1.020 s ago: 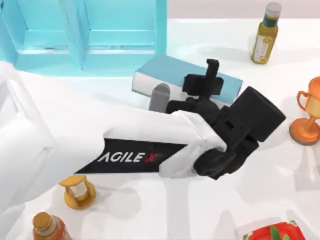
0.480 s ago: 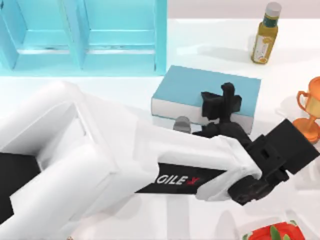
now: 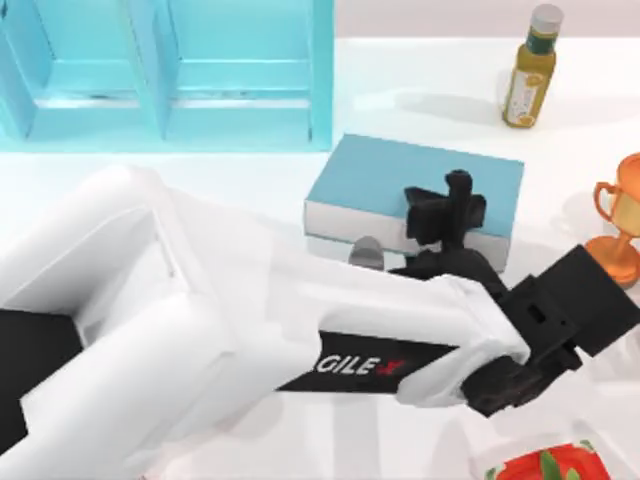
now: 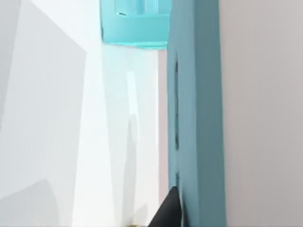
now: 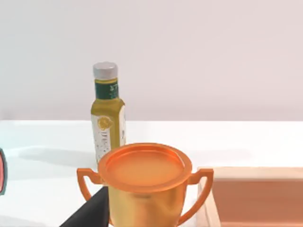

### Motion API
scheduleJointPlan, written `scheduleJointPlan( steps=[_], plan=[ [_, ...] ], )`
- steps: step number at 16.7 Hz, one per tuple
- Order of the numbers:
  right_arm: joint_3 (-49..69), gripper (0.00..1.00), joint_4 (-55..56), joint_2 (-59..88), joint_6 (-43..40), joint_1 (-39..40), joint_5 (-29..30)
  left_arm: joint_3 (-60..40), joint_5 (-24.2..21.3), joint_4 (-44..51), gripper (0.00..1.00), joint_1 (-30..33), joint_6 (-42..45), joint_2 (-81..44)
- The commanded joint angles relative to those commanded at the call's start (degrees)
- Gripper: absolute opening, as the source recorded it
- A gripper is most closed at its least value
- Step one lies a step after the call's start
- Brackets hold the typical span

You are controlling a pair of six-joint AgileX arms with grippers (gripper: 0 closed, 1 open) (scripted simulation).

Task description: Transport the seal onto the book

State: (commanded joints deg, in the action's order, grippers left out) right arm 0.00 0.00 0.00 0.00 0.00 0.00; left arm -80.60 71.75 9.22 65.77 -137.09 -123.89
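At the far left of the top view a light-blue shelf unit (image 3: pixel 170 70) is seen along the back of the white table (image 3: pixel 420 85), with open compartments facing forward. Much of the foreground is covered by the left arm (image 3: pixel 250 340), which reaches across from the left toward the middle. One book (image 3: pixel 415 190) is seen, teal with white page edges, held by the left gripper near the table's centre, just in front of the shelf's right end. The left gripper (image 3: pixel 447 212) has the book's near right edge between its fingers, and the seal cannot be made out. Further right, one yellow-green bottle (image 3: pixel 530 70) stands at the back, one orange trophy cup (image 3: pixel 620 225) stands at the right edge, and a red item (image 3: pixel 545 465) is cut off at the front.
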Motion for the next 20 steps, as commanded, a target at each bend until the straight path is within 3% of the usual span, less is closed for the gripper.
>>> scheduleJointPlan(
  steps=[13, 20],
  plan=[
    [0.0, 1.0, 0.0, 0.0, 0.0, 0.0, 0.0, 2.3, -0.3, -5.7, 0.0, -0.3, 0.1, -3.7],
    [0.0, 1.0, 0.0, 0.0, 0.0, 0.0, 0.0, 2.3, -0.3, -5.7, 0.53, -0.3, 0.1, -3.7]
  ],
)
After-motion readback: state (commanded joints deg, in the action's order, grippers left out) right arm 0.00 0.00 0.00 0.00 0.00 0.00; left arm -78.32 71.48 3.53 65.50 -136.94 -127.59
